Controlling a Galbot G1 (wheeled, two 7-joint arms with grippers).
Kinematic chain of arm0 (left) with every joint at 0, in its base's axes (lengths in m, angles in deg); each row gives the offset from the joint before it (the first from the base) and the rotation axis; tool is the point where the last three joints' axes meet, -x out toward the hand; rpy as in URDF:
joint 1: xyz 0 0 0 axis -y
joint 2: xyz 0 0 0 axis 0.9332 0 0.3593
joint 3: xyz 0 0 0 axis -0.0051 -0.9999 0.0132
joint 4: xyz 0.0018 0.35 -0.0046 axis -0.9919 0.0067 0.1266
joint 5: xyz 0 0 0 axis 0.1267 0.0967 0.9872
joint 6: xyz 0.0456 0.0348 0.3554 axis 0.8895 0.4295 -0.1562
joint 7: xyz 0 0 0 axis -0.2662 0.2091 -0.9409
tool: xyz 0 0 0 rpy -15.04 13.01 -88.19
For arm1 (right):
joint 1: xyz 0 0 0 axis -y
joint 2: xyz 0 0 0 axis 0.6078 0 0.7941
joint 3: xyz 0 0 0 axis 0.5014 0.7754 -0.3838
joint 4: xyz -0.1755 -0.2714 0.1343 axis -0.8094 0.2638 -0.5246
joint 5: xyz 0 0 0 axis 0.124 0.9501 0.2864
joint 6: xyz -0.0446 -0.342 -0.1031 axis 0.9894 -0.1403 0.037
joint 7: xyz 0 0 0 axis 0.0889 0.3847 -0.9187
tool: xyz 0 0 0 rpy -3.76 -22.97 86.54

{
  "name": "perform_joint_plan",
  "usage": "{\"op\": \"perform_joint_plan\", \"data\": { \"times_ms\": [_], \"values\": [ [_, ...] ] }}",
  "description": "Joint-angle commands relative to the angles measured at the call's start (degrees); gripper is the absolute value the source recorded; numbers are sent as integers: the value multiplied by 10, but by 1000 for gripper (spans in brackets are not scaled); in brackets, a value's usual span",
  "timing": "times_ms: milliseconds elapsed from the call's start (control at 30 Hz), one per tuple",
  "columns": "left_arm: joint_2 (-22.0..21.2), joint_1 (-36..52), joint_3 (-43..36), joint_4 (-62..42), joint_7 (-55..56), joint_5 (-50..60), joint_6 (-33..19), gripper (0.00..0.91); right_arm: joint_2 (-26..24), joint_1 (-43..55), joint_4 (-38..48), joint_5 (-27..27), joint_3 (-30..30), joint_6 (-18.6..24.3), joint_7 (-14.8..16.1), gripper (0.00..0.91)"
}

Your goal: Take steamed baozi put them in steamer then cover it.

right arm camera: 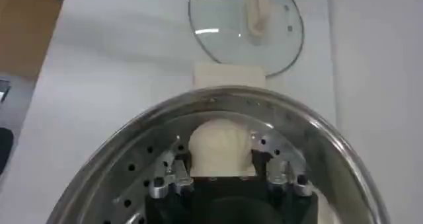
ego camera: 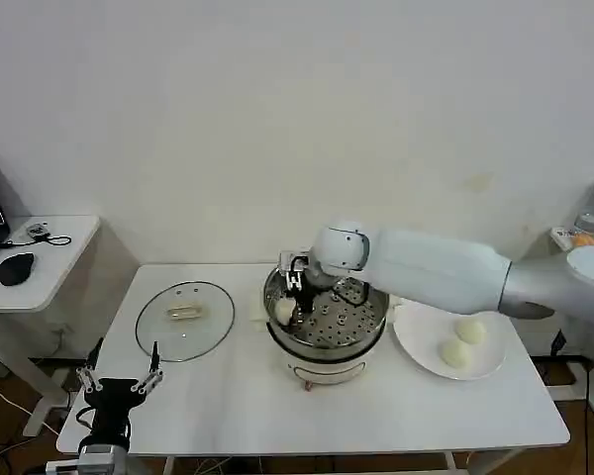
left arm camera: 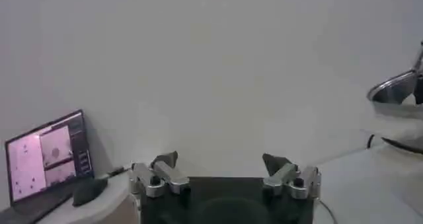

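Note:
The steamer [ego camera: 324, 345] is a shiny steel pot with a perforated tray, standing mid-table. My right gripper [ego camera: 293, 294] reaches in over its left side, opening around a cream-white baozi [ego camera: 284, 311]. In the right wrist view that baozi [right arm camera: 221, 146] sits between the fingers [right arm camera: 173, 172], just above the tray and close to the steamer's wall [right arm camera: 132, 139]. Two more baozi [ego camera: 471, 330] lie on the white plate [ego camera: 414, 346] to the steamer's right. The glass cover [ego camera: 185, 319] rests flat on the table left of the steamer, and shows as the cover [right arm camera: 246, 24] beyond the rim. My left gripper [ego camera: 119, 382] hangs open at the table's front left corner.
A low side table [ego camera: 49, 287] at the left carries a black mouse [ego camera: 16, 267] and a laptop [left arm camera: 46, 156]. In the left wrist view, the left gripper [left arm camera: 225, 169] has nothing between its fingers, and the steamer [left arm camera: 396, 90] shows far off. Bare tabletop runs along the front edge.

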Motion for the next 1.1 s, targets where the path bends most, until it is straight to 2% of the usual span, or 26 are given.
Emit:
{"op": "perform_joint_plan", "data": {
  "times_ms": [33, 200, 400, 467, 500, 567, 700, 800, 867, 933, 967, 1100],
  "values": [
    [-1, -2, -1, 2, 0, 1, 0, 907, -12, 12, -12, 3, 0, -9, -1, 907],
    [-2, 1, -5, 3, 0, 2, 0, 907, -72, 74, -49, 8, -1, 4, 20, 907],
    [0, 3, -9, 4, -1, 1, 0, 907, -191, 136, -103, 74, -13, 68, 91, 907],
    [1, 3, -11, 5, -1, 1, 0, 907, -239, 148, -123, 102, -18, 92, 118, 907],
    [1, 3, -12, 5, -1, 1, 0, 907, -282, 152, -137, 118, -19, 115, 135, 907],
    [2, 3, -14, 5, -1, 1, 0, 907, -343, 149, -160, 138, -22, 136, 153, 907],
    [3, 1, -18, 7, -2, 2, -1, 907, -435, 97, -194, 204, -62, 175, 182, 907],
    [4, -1, -20, 7, -2, 2, -3, 907, -483, 50, -201, 250, -71, 203, 189, 907],
    [4, -2, -23, 7, -2, 4, -3, 907, -498, 17, -198, 270, -91, 214, 190, 907],
    [3, -3, -25, 7, -2, 6, -4, 907, -512, -38, -190, 295, -138, 230, 188, 907],
    [3, -3, -26, 8, -2, 7, -4, 907, -515, -67, -182, 315, -186, 239, 183, 907],
    [0, -5, -27, 6, -2, 11, -4, 907, -513, -203, -157, 342, -273, 262, 171, 907]
  ]
}}
